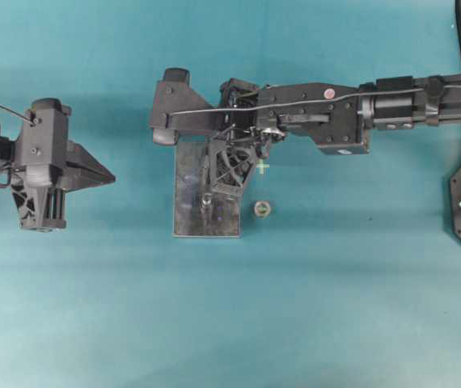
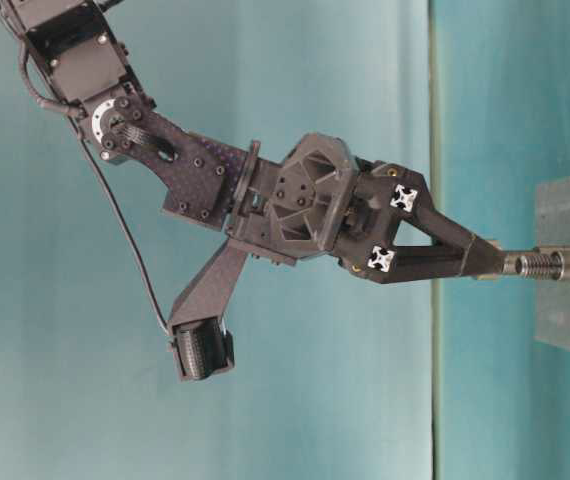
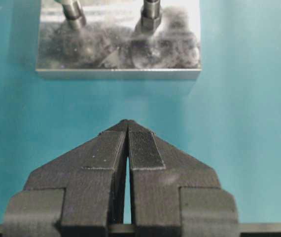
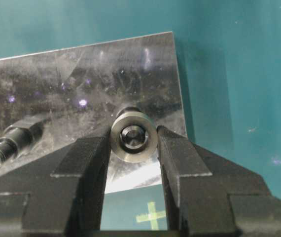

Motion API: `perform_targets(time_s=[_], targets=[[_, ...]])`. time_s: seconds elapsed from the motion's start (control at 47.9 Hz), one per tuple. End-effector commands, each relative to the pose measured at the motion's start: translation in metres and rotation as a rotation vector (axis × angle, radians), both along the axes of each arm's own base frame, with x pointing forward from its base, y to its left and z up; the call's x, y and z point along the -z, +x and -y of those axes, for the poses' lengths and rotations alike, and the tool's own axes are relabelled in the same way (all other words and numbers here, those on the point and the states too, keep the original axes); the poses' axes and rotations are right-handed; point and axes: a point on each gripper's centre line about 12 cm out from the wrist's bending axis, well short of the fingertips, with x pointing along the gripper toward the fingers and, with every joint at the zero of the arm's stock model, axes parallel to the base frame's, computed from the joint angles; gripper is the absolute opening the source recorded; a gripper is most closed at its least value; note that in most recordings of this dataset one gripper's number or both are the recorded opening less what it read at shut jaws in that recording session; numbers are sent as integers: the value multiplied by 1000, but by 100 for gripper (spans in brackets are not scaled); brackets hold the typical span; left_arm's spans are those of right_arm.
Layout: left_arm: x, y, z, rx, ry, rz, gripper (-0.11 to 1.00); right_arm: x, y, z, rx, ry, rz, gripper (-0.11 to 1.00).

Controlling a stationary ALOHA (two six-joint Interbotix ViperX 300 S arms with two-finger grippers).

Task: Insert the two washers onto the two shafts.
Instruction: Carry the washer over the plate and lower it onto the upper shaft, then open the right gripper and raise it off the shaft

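Note:
My right gripper (image 4: 133,131) is shut on the silver washer (image 4: 133,137), held edge-on between both fingers. The end of a shaft shows through the washer's hole, so the washer sits at that shaft's tip, above the metal plate (image 4: 56,84). In the table-level view the gripper tip (image 2: 485,258) meets the threaded shaft (image 2: 555,265). Overhead, the right gripper (image 1: 229,174) hangs over the plate (image 1: 190,202). My left gripper (image 1: 105,174) is shut and empty, left of the plate; it also shows in the left wrist view (image 3: 127,124).
A second shaft (image 4: 5,148) stands on the plate beside the first; it shows overhead too (image 1: 206,198). A small metal ring (image 1: 261,208) lies on the teal table right of the plate. A green cross mark (image 1: 263,167) is near it.

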Motion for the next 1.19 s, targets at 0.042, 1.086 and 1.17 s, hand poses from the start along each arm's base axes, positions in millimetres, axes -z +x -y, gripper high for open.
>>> perform_targets(time_s=[0.042, 1.086, 1.17], targets=[[-6, 2, 0, 0, 1, 25, 0, -12, 3, 1, 17, 5, 30, 33], [-7, -10, 3, -14, -30, 61, 0, -4, 7, 4, 56, 38, 26, 58], [-6, -12, 6, -1, -29, 38, 0, -11, 1, 13, 75, 35, 24, 58]])
